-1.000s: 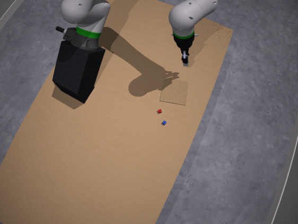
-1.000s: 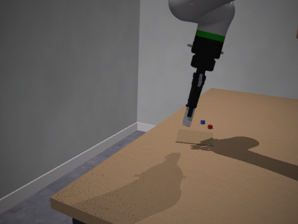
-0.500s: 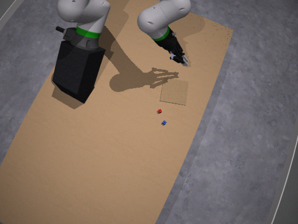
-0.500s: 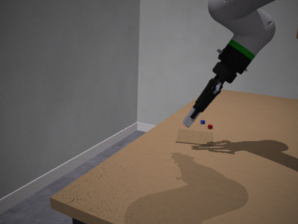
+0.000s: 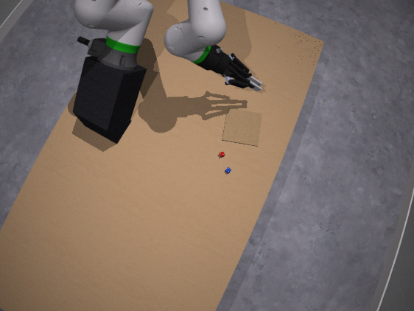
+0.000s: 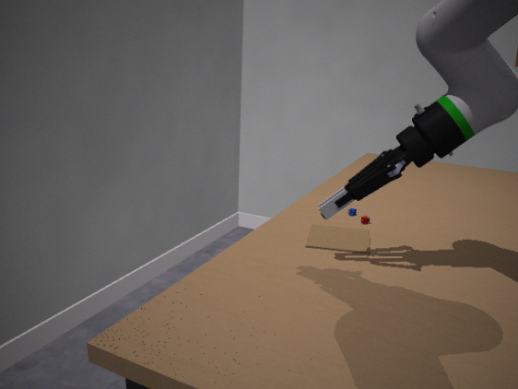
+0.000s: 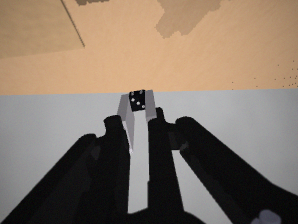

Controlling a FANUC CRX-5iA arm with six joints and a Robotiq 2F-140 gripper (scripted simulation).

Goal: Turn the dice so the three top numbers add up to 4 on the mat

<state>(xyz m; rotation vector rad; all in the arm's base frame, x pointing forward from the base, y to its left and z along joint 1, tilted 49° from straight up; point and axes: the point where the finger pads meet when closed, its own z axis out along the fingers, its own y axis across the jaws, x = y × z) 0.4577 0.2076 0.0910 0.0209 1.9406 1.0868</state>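
Mat point(image 5: 241, 128) point(image 6: 338, 238) lies below and to one side of the tilted gripper point(image 5: 258, 84) point(image 6: 333, 204) point(image 7: 137, 102), toward the red die point(image 5: 222, 154) point(image 6: 365, 220) and blue die point(image 5: 228, 170) point(image 6: 352, 212), both off it; the black die point(image 7: 137, 100) is pinched between the fingertips.

The red die's point(image 5: 222, 154) point(image 6: 365, 220) top pips are too small to read.
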